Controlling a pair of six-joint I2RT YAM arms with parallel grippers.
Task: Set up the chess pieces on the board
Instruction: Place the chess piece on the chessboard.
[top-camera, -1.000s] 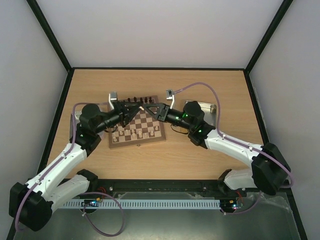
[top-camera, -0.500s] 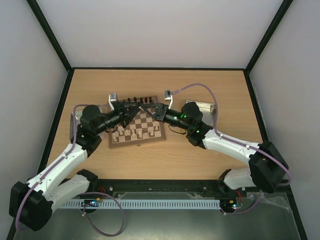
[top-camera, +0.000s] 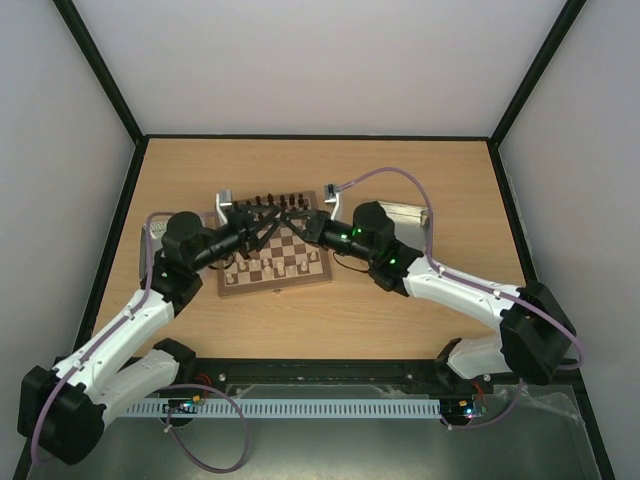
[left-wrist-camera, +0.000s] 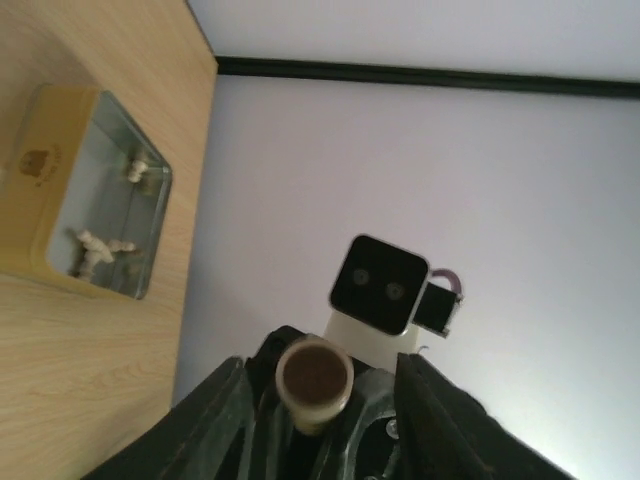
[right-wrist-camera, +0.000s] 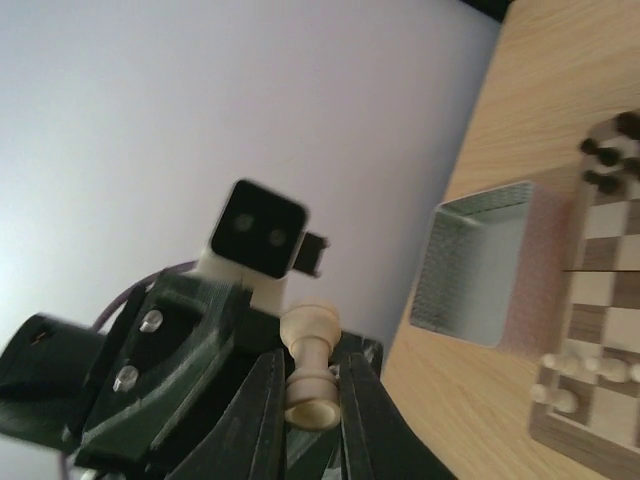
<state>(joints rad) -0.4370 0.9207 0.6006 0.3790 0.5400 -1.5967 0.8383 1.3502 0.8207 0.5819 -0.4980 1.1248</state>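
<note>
Flagging drop risk: your right claw (right-wrist-camera: 310, 362) is clamped on 1 cream chess piece (right-wrist-camera: 311, 375), mid-air above the far edge of the board (top-camera: 275, 288); left claw (left-wrist-camera: 318, 372) stands parted around it. Grip looks shallow, so if you swing fast it could slip and topple the dark pieces (top-camera: 270, 200).

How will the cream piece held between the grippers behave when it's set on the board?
The cream piece looks like turned wood: probably rigid and light. Its round flared base and narrow waist suggest it stands if put upright on the board, but tips and rolls if released tilted. The right gripper pinches a smooth curve, so it might slip.
</note>
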